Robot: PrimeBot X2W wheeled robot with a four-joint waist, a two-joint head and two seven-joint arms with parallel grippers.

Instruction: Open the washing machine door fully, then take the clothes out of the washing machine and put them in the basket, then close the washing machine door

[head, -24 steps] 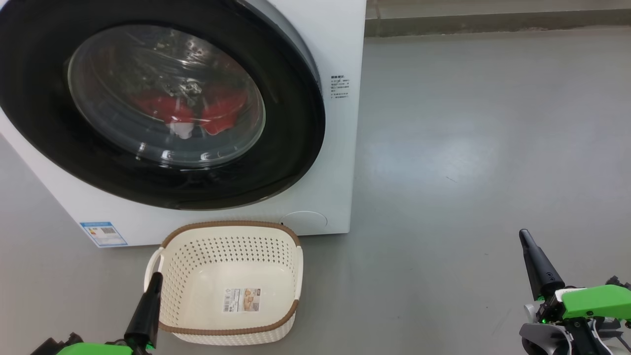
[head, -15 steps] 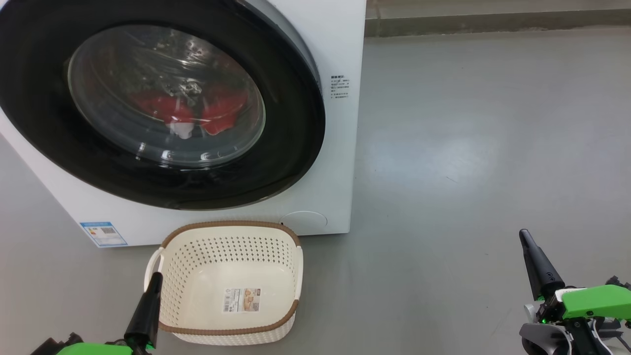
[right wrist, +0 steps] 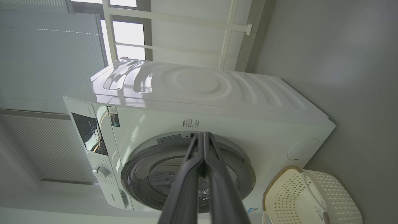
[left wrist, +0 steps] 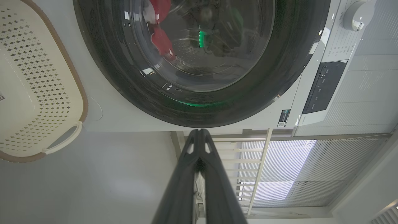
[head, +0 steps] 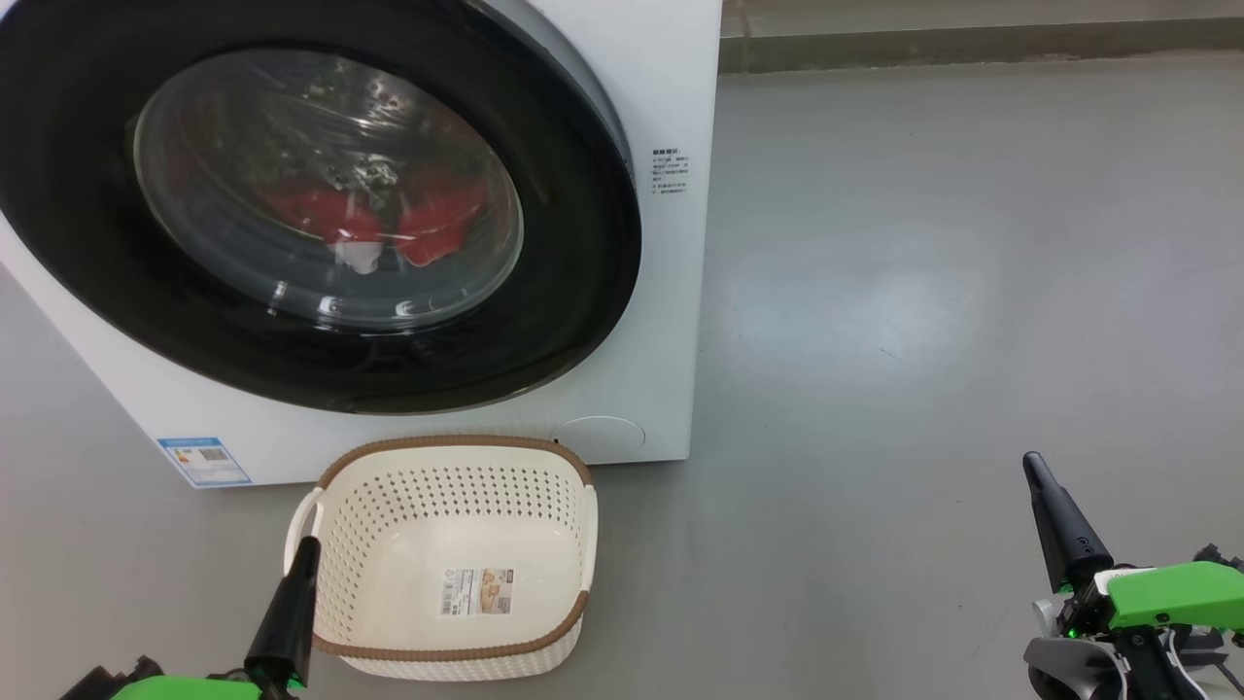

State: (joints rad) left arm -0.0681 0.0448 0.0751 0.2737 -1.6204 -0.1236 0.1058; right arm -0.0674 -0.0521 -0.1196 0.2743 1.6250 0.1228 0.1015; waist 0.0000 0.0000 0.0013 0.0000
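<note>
The white washing machine [head: 671,87] fills the upper left of the head view, its round black-rimmed door [head: 573,272] closed against the front. Red clothes [head: 437,219] lie inside the drum behind the glass, and they show in the left wrist view as clothes [left wrist: 161,40] too. The cream basket [head: 452,467] stands on the floor just in front of the machine, holding nothing. My left gripper [head: 309,544] is shut at the basket's near left corner. My right gripper [head: 1032,463] is shut, low on the right, well away from the machine. Both wrist views show the fingers [left wrist: 199,146] pressed together, holding nothing.
Grey floor [head: 952,292] stretches to the right of the machine up to a low wall base [head: 972,44]. A blue energy label [head: 204,460] sits on the machine's lower front. The control panel [right wrist: 90,133] and dial [right wrist: 100,171] appear in the right wrist view.
</note>
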